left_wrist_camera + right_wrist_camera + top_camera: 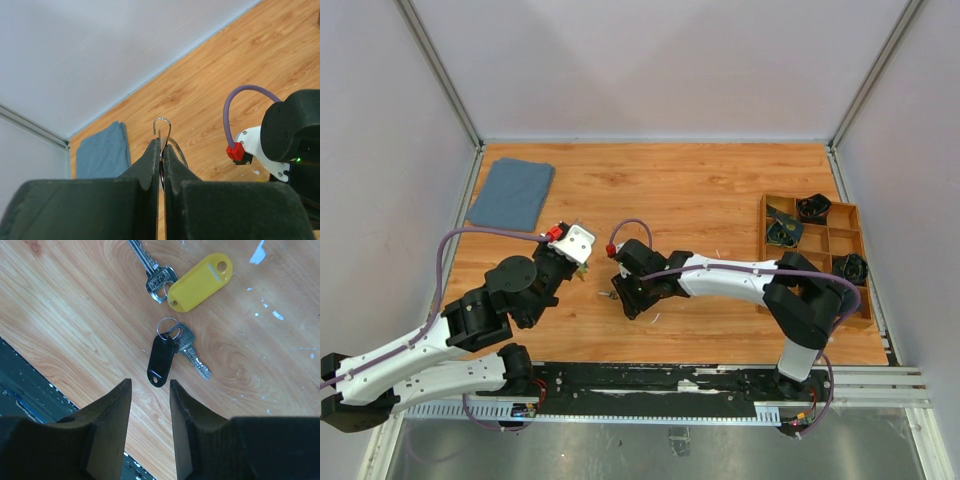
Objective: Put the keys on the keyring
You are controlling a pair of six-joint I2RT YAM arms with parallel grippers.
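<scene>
Silver keyring point(161, 119) in L claw point(161, 144); R claw point(148, 388) parted

A cloth point(511, 194) lies in the far left corner of the tabletop point(700, 190). A tray point(842, 243) sits along the right edge, with things in three of its compartments. Toward the near edge, left of the middle, lie two keys, close together but apart. The key with the smaller tag point(192, 352) lies just beyond the tips of the right jaws, and the key with the larger tag point(160, 277) lies past it. The keyring point(162, 125) sits between the left jaws, poking out past their tips, left of the keys.
</scene>
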